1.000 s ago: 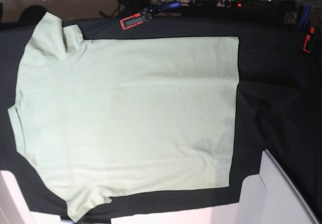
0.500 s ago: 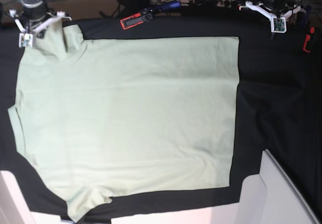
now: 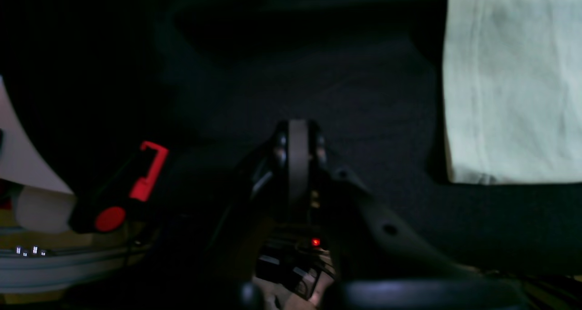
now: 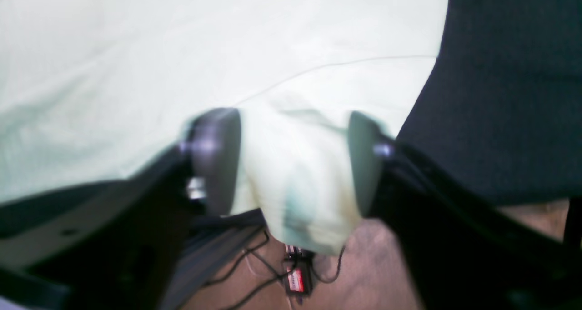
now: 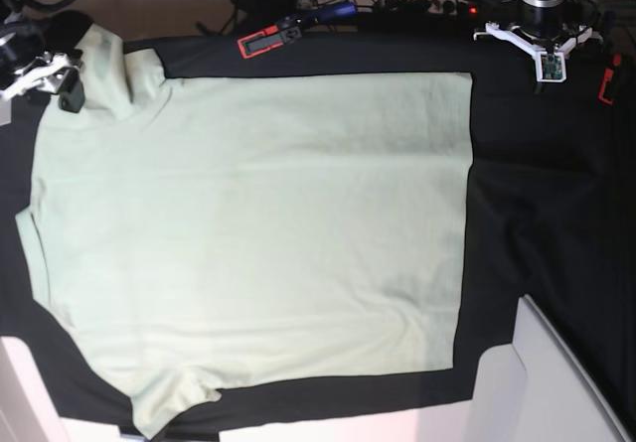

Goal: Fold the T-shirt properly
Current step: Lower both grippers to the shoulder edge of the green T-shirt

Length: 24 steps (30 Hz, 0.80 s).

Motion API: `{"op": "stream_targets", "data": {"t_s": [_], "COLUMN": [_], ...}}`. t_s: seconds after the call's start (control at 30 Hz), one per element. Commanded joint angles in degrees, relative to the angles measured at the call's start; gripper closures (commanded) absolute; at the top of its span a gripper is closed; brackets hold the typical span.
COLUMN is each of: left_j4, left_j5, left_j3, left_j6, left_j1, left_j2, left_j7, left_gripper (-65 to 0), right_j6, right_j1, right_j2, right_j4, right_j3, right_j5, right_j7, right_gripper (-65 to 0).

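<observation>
Mint-green T-shirt (image 5: 248,233) lies lengthwise, hem right; right gripper (image 4: 291,164) jaws apparently straddle its sleeve, left gripper (image 3: 298,137) closed.

The left gripper (image 3: 298,139) sits low in the middle of the view, its two dark fingers (image 3: 298,164) pressed flat together with no gap, above a wide black cloth (image 3: 341,92) that covers most of the scene. At the upper right lies the hem corner of the pale mint-green cotton T-shirt (image 3: 514,82), flat on that cloth and well apart from the gripper. A red-and-black plastic clamp (image 3: 132,187) lies at the lower left, beside a white curved surface (image 3: 18,164) at the left edge
</observation>
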Motion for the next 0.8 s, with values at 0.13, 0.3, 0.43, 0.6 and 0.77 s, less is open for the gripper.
{"op": "stream_targets", "data": {"t_s": [0.13, 0.3, 0.43, 0.6, 0.77], "left_j4": [-1.59, -1.77, -1.77, -1.86, -1.86], "left_j5": [-0.17, -0.17, -0.17, -0.17, -0.17], "left_j3": [-0.29, -0.29, -0.29, -0.29, -0.29], "left_j6": [0.56, 0.56, 0.56, 0.56, 0.56], "left_j1": [-0.63, -0.81, -0.81, -0.63, -0.72], "left_j2": [-0.51, -0.51, -0.51, -0.51, -0.33], "left_j7": [-1.23, -1.23, -1.23, -1.23, -1.23], "left_gripper": [-0.5, -0.5, -0.5, -0.5, -0.5], "right_j6": [0.23, 0.23, 0.23, 0.23, 0.23], "right_j1": [2.39, 3.62, 4.41, 4.41, 4.23], "right_j2": [1.56, 5.17, 6.66, 7.19, 6.84], "right_j4": [-7.91, -17.05, -21.01, -24.61, -25.23], "right_j3": [6.82, 7.26, 7.26, 7.08, 4.18], "right_j5": [0.51, 0.51, 0.43, 0.43, 0.43], "right_j7": [-1.41, -0.88, -0.35, 1.23, 1.23], "right_gripper": [-46.7, -46.6, -46.6, -46.7, -46.7]}}
